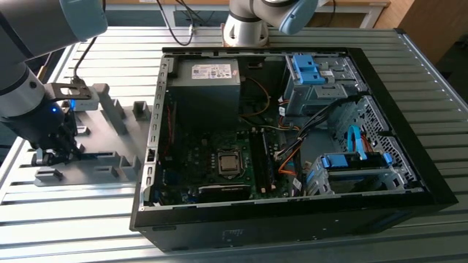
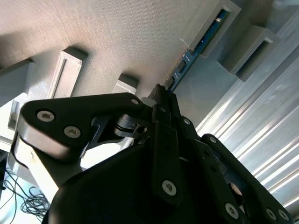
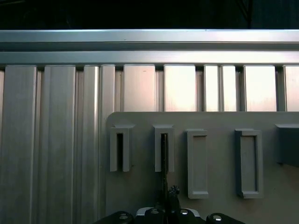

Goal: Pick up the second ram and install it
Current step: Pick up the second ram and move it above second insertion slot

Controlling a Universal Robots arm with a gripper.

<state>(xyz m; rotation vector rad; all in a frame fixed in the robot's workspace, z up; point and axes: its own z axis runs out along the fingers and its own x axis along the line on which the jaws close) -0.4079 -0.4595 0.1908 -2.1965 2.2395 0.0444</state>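
The step in hand is the pick-up. The second ram (image 2: 186, 59) stands on edge in one slot of the grey holder tray (image 1: 102, 159), not yet out of it.

In the exterior view the arm (image 1: 29, 93) comes in from ten o'clock with its wrist turned straight down. The end effector (image 1: 51, 156) points at the tray, which lies on the ribbed worktop (image 1: 73, 219) at nine o'clock from the open computer case (image 1: 292, 219).

In both wrist views the end effector looks clenched on the strip's near end (a thin edge-on line in the first wrist view). Freeing it, I judge, calls for a straight pull in line with the slot, with no twist on so thin a board.
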